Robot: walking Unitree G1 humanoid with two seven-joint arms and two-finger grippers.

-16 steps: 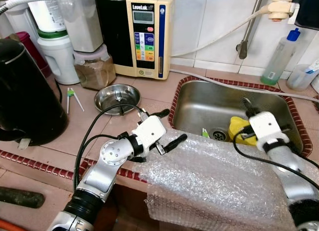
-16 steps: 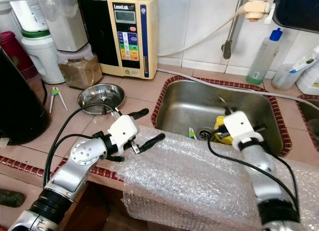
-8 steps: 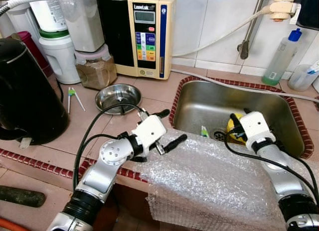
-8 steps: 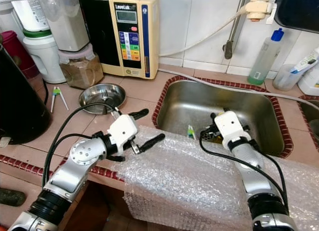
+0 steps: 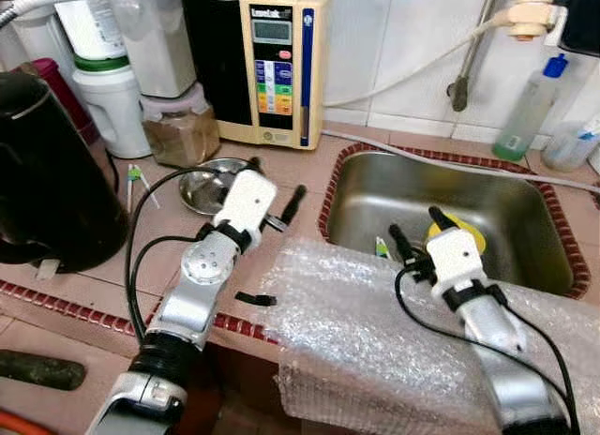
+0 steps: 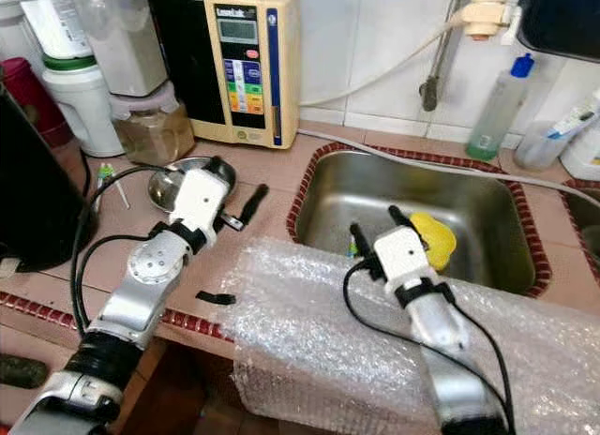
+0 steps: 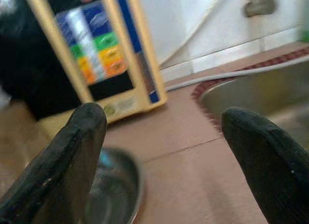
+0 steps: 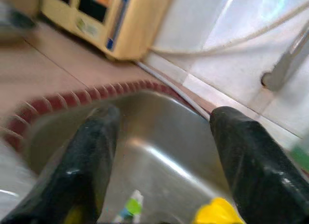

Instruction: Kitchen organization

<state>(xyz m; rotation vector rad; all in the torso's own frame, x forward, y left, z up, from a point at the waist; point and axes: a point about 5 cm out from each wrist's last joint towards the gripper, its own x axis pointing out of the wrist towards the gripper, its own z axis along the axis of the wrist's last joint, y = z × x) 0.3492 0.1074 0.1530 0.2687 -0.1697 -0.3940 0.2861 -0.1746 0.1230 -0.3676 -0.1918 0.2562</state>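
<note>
The left gripper (image 5: 274, 189) hovers wide open beside the round steel dish (image 5: 199, 186) on the tiled counter. The right gripper (image 5: 416, 231), also spread wide, hangs empty over the stainless sink (image 5: 525, 210), near the yellow bowl (image 5: 469, 235) by the drain

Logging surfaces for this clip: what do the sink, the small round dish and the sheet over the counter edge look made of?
Sink: brushed stainless steel, dull grey glints. Small dish: probably polished steel, mirror-like. Sheet: clear plastic bubble wrap, visible bubbles.
</note>
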